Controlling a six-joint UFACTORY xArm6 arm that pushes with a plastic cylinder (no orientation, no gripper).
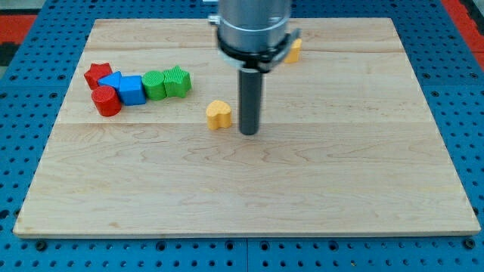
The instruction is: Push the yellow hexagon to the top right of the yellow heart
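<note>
The yellow heart (218, 114) lies on the wooden board (249, 181) a little left of centre. The yellow hexagon (293, 51) sits near the view's top, partly hidden behind the arm's grey body. My tip (249, 132) rests on the board just to the right of the yellow heart, a small gap apart from it. The hexagon is up and to the right of both the tip and the heart.
A cluster of blocks sits at the view's left: a red star (97, 74), a red cylinder (106, 101), two blue blocks (125, 88), and two green blocks (167, 82). A blue pegboard surrounds the board.
</note>
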